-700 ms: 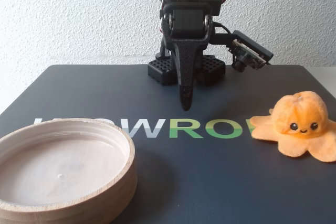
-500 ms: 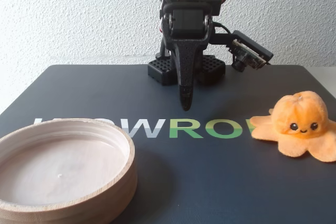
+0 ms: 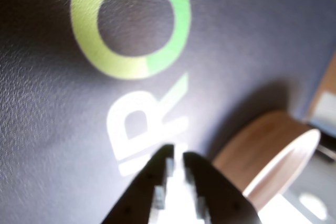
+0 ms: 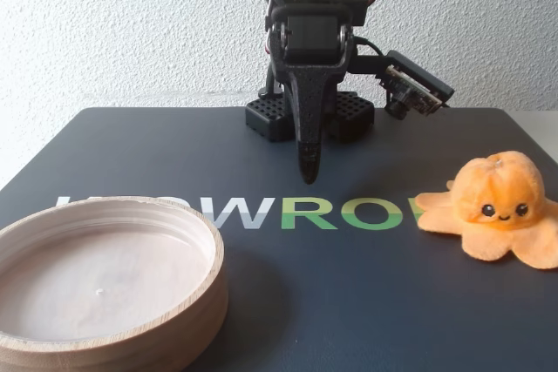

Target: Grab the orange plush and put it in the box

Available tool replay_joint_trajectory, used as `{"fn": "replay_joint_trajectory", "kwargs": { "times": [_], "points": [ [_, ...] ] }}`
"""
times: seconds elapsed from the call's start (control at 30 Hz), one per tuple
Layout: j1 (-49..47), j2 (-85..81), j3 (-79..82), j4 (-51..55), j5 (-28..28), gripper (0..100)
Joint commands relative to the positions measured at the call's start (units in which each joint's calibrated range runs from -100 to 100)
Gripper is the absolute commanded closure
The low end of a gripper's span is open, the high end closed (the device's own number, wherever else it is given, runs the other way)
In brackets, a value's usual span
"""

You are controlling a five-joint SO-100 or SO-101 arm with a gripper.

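Dark leather-textured mat with white and green lettering is backed by a white roughcast wall. At the right of the fixed view, the orange plush, smiling and black-eyed, is seen well apart from the pale wooden box. The gripper is held nearly closed, grasping nothing.

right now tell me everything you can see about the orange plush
The orange plush is a small soft octopus toy of fuzzy fabric, with a round head, stubby tentacles spread flat, two black eyes and a small smile facing the fixed camera. It sits upright on the dark mat, at the right of the fixed view, beside the end of the printed lettering. Nothing else touches it; the gripper hangs apart, and the wrist view misses it.
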Motion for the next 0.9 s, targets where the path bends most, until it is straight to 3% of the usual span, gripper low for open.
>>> {"fn": "replay_joint_trajectory", "kwargs": {
  "times": [0.0, 0.17, 0.37, 0.67, 0.77, 0.87],
  "points": [
    [-0.2, -0.3, 0.6, 0.1, 0.2, 98],
    [-0.3, -0.3, 0.6, -0.4, -0.3, 99],
    [-9.6, 3.5, -9.8, -1.9, -6.0, 98],
    [-31.6, 77.0, -52.3, -4.7, -24.0, 61],
    [-36.1, 85.7, -56.0, -9.2, -28.6, 58],
    [-37.5, 86.9, -55.0, -11.6, -31.3, 63]
  ]
}}
